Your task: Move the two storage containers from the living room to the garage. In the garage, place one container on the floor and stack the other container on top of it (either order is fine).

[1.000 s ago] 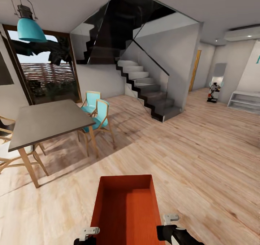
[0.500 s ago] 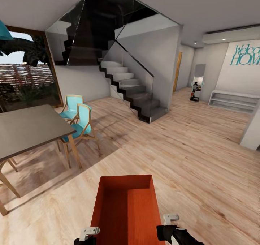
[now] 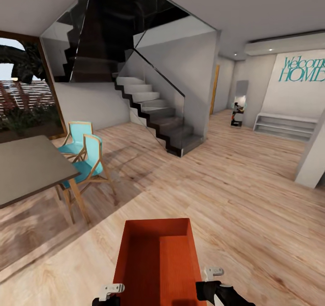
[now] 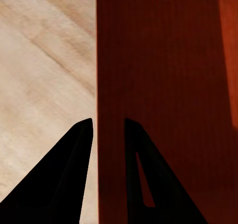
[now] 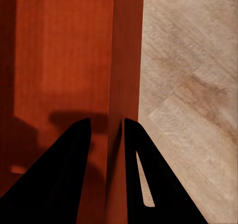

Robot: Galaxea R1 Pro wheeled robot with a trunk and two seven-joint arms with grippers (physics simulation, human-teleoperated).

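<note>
Both grippers are gripping one orange-red storage container [image 3: 158, 263], carrying it out ahead of the robot above the wood plank floor [image 3: 234, 193]. The left gripper [image 4: 108, 127] is clamped on the container's left wall w/ one finger outside over the floor & one inside; the thin wall is running straight btwn the fingertips. The right gripper [image 5: 107, 127] is doing the same on the right wall, one finger inside the bin & one outside. In the head view the left gripper [image 3: 108, 294] & right gripper [image 3: 210, 285] are sitting at the near end of the container, one on each long side, w/ the open top facing up & the far end pointing away from them.

Only one container is in view. Its ribbed bottom is showing inside, partly in shadow.

Ahead of the grippers & to the left, a grey-topped table [image 3: 22, 168] is standing w/ two teal chairs [image 3: 83, 161] just beside it. Further ahead, a dark staircase [image 3: 153, 112] w/ glass railing is rising to the left. Ahead & to the right, well away, a white wall is carrying teal "Welcome HOME" lettering [image 3: 301, 69] above a low white shelf [image 3: 282, 125].
</note>
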